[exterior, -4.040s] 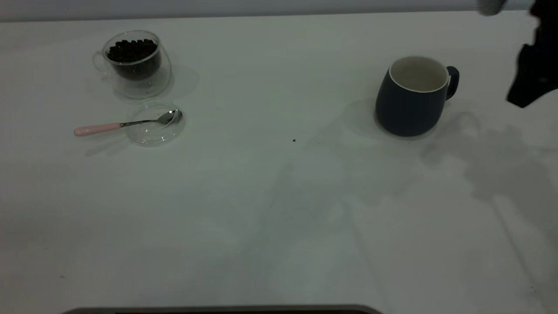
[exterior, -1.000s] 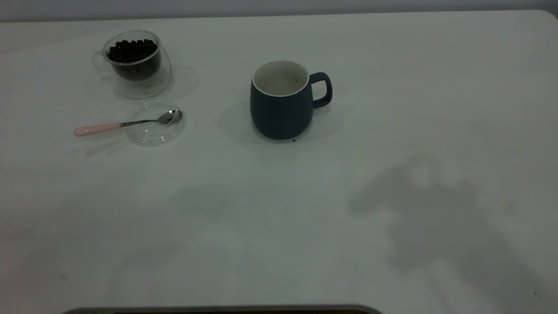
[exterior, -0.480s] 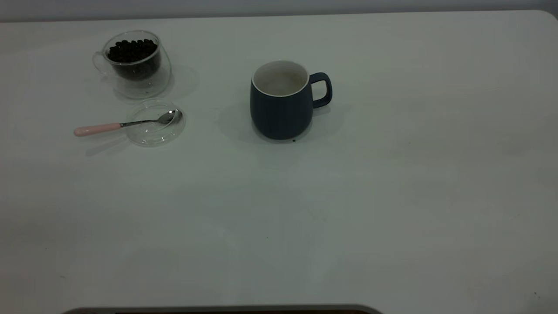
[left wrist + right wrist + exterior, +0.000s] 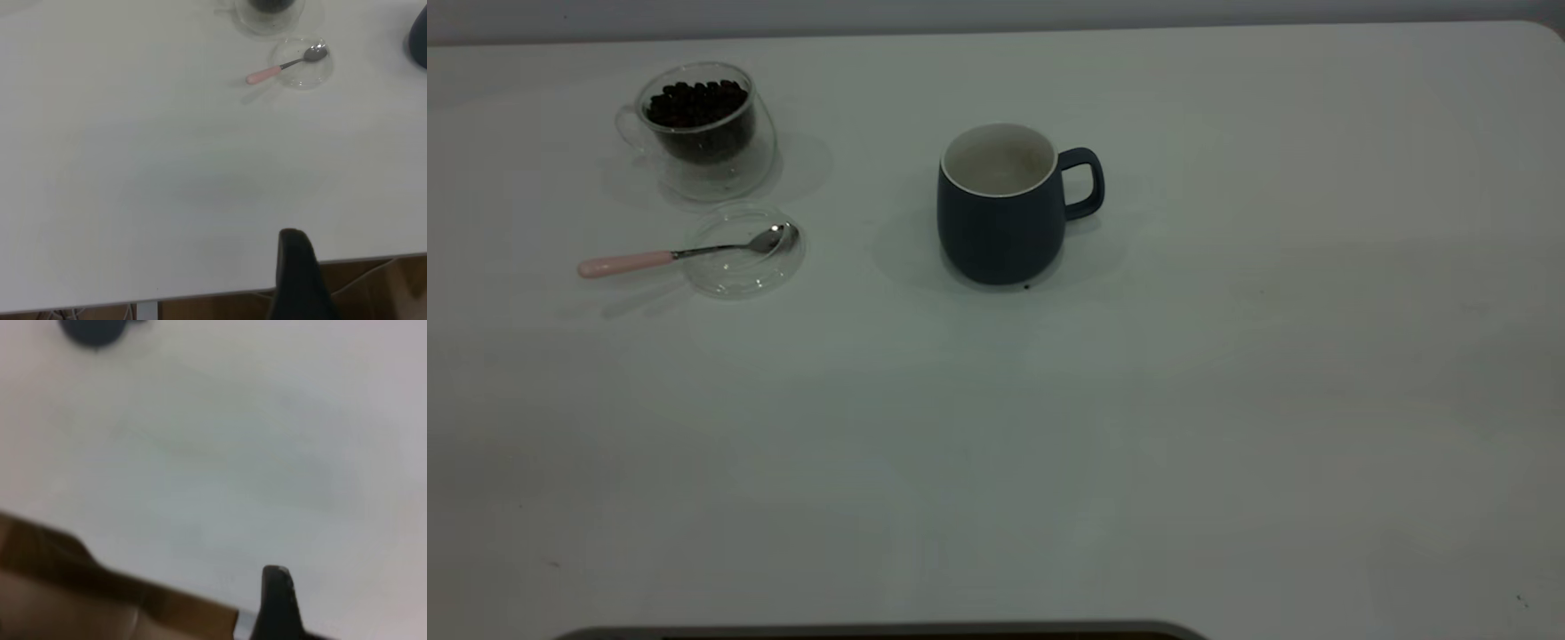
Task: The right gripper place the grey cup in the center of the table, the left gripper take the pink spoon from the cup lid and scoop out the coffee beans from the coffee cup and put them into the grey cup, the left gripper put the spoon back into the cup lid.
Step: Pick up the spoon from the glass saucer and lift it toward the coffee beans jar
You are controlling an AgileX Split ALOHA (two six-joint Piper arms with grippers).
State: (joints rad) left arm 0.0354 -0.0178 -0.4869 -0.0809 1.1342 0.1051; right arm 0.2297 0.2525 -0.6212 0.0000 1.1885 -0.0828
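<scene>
- The grey cup [image 4: 1003, 213], matte and rounded with an off-white inside, stands upright mid-table, loop handle at 3 o'clock.
- At its 9 o'clock the pink spoon [image 4: 680, 254] lies flat, metal bowl in the clear cup lid [image 4: 744, 251], handle pointing to 9 o'clock.
- Just beyond stands the glass coffee cup [image 4: 699, 130], full of dark coffee beans [image 4: 696, 103].
- Left gripper [image 4: 298, 277] and right gripper [image 4: 278, 603] hang over the white table [image 4: 1227, 400] edge, well apart from everything; whether they are wide or narrow can't be told.
</scene>
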